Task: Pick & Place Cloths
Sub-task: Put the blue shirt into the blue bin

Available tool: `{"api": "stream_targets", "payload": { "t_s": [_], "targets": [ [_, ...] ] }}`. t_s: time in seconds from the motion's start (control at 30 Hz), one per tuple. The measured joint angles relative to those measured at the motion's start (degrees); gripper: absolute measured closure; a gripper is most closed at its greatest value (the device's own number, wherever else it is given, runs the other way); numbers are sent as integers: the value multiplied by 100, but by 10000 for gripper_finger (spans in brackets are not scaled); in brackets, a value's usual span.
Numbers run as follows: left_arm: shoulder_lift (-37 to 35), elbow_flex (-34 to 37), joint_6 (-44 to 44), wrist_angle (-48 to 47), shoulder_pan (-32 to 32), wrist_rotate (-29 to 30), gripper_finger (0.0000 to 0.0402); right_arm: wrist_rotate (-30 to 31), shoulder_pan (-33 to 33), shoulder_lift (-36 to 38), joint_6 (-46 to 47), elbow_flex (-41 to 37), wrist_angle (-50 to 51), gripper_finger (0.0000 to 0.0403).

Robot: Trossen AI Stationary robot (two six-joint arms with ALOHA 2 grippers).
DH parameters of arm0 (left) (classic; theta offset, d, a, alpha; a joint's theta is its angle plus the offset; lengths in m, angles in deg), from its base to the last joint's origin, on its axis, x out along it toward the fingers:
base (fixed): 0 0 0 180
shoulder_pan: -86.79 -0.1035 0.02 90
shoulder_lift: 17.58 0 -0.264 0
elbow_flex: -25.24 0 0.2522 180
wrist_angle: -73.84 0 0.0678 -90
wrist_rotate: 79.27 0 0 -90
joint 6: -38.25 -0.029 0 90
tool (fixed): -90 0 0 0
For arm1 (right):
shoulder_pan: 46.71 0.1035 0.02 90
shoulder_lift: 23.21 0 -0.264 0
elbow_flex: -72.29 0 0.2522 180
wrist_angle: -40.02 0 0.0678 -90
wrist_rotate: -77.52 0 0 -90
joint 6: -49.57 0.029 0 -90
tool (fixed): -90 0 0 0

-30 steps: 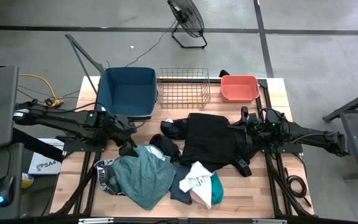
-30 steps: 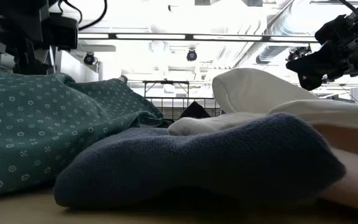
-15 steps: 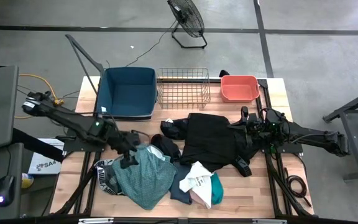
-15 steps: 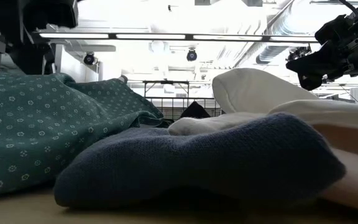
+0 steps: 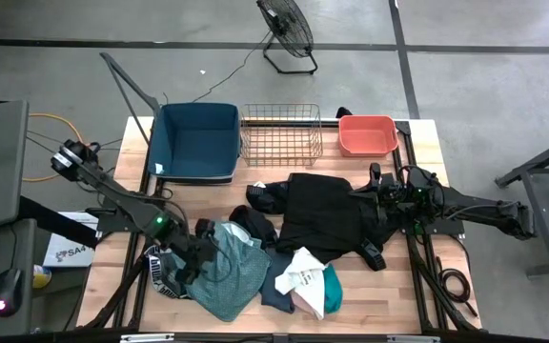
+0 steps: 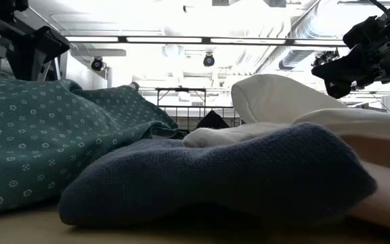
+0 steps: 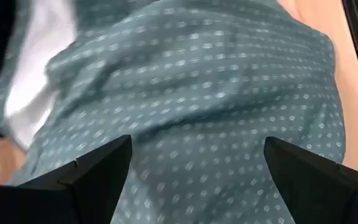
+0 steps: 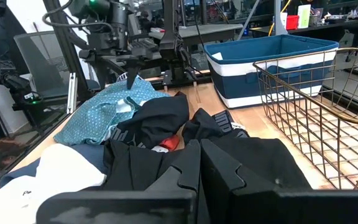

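2 arms work over the tabletop [image 5: 427,143] in the high view: the left gripper [image 5: 201,255] hangs over the teal-green dotted cloth [image 5: 222,276], fingers spread apart with nothing between them, while the right gripper [image 5: 377,195] waits with fingers pressed together at the edge of the large black cloth [image 5: 327,214]. Beyond the left gripper, toward the right arm, lie a slate grey-blue cloth [image 5: 276,286] and a white cloth [image 5: 305,276]; farther from both grippers stand a blue tub [image 5: 198,143], a wire basket [image 5: 281,133] and a coral tub [image 5: 367,134]. In the low view the teal-green cloth fills the left, the slate cloth the foreground, and the right gripper hangs above the white cloth. In the left wrist view the 2 dark fingers [image 7: 86,180] stand wide apart just above the dotted fabric. In the right wrist view the closed gripper rests by black fabric, the left arm far beyond it over the teal cloth.
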Motion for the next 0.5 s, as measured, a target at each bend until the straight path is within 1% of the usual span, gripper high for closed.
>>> {"api": "stream_targets", "payload": {
  "t_s": [0.07,0.23,0.5],
  "targets": [
    [65,0,-158,175,-5,167,44,0,1,0,0,0,0,398],
    [201,0,-618,158,-9,657,44,0,2,0,0,-1,-1,398],
    [595,0,-659,298,-9,683,44,0,2,0,0,1,1,398]
  ]
}}
